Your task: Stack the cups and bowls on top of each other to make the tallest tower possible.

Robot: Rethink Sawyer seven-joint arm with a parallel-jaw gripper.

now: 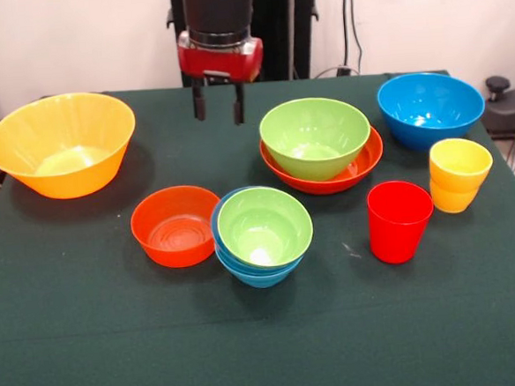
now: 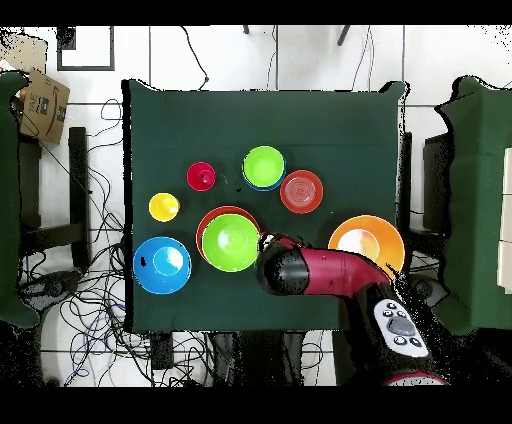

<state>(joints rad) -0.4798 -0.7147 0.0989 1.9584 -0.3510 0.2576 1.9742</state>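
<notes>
My gripper [image 1: 218, 103] hangs open and empty above the far middle of the table, between the large orange-yellow bowl [image 1: 60, 145] and a green bowl [image 1: 315, 136]. That green bowl sits nested in a shallow red-orange bowl [image 1: 364, 162]. A small green bowl [image 1: 264, 226] sits in a small blue bowl [image 1: 254, 275] at the centre front, beside a small red-orange bowl [image 1: 176, 227]. A blue bowl [image 1: 430, 108] stands at the far right. The yellow cup [image 1: 459, 174] and the red cup [image 1: 399, 220] stand upright at the right. In the overhead view the arm [image 2: 320, 272] covers the gripper, next to the green bowl [image 2: 230, 242].
The dark green table [image 1: 269, 351] has open cloth along its front. In the overhead view, chairs, cables and a cardboard box [image 2: 40, 100] surround the table [image 2: 330, 120].
</notes>
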